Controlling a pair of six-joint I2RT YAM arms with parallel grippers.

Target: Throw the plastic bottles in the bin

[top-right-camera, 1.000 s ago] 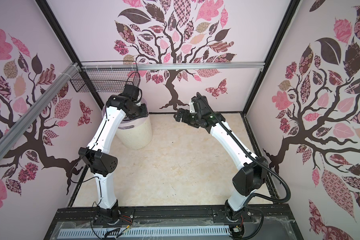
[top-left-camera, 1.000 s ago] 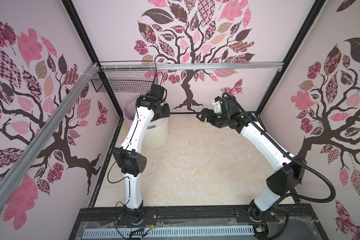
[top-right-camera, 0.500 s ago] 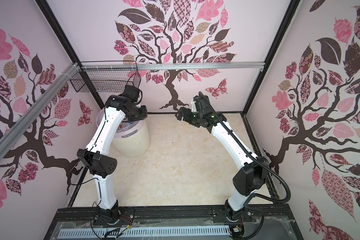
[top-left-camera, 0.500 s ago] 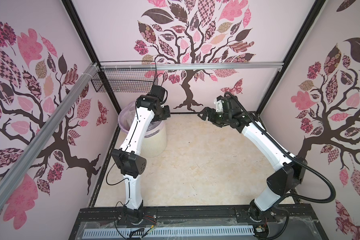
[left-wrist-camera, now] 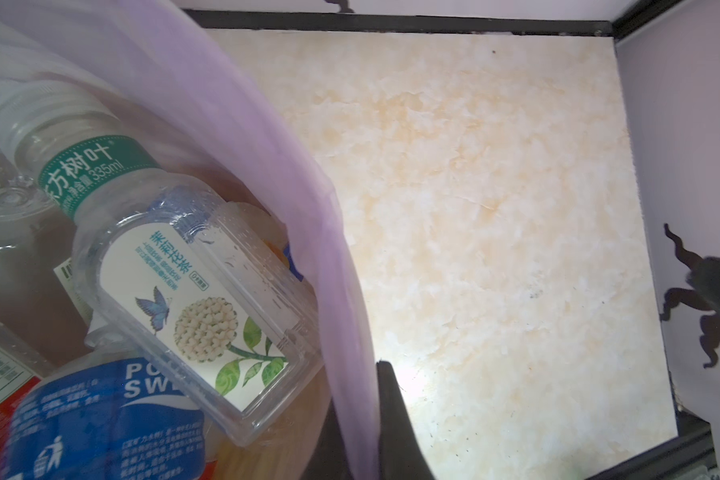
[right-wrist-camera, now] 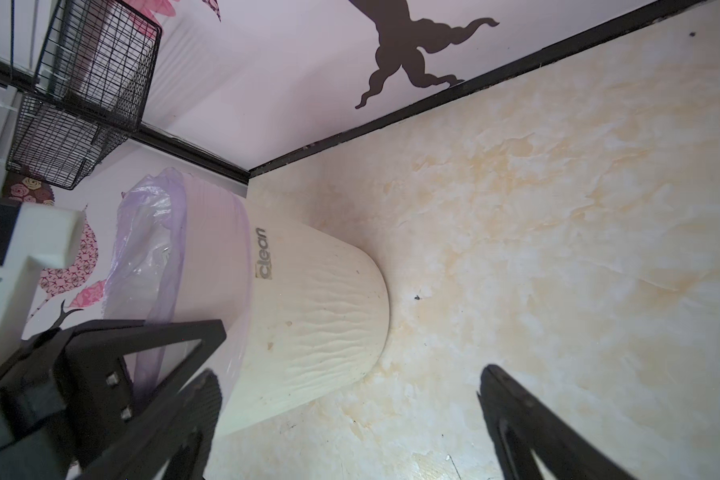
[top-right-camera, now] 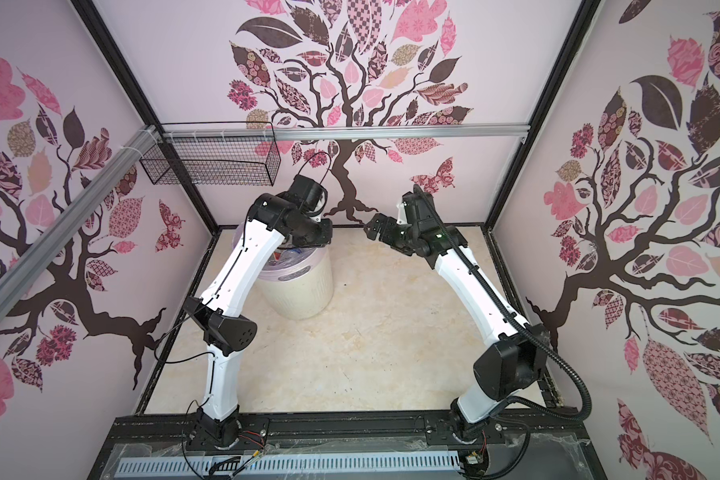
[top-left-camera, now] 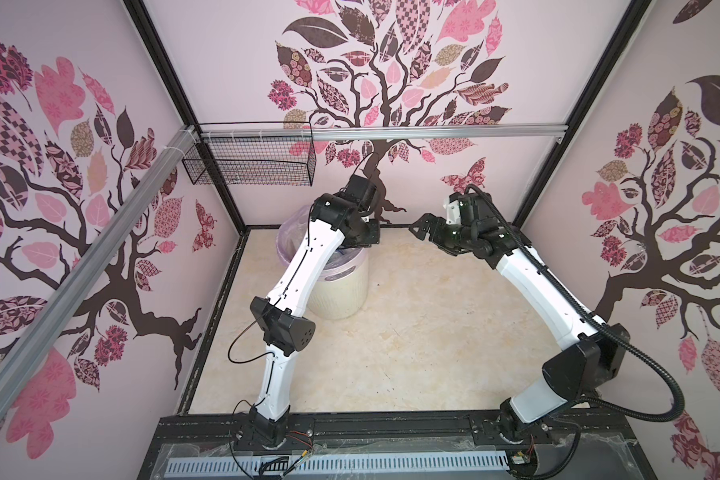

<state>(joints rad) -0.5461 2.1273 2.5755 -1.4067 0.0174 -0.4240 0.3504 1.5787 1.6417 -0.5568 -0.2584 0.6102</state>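
The cream ribbed bin [top-left-camera: 341,291] [top-right-camera: 300,295] [right-wrist-camera: 316,316], lined with a lilac bag [left-wrist-camera: 267,137], stands at the back left of the floor. My left gripper [left-wrist-camera: 362,399] is shut on its bag-covered rim, one finger inside and one outside. In both top views the left wrist covers that rim. Several plastic bottles lie inside: a clear one with a white flower label [left-wrist-camera: 192,307], a green neck label and a white cap, and a blue-labelled one [left-wrist-camera: 100,419]. My right gripper [top-left-camera: 418,226] [top-right-camera: 373,230] [right-wrist-camera: 350,432] hangs open and empty to the right of the bin.
A black wire basket [top-left-camera: 250,166] [right-wrist-camera: 80,104] hangs on the back rail above the bin. Patterned walls close in the left, back and right sides. The pale marble floor [top-left-camera: 412,340] shows no loose bottles.
The bin has slid right and toward the front, away from the left wall, with my left gripper on its rim. The right gripper has hardly moved.
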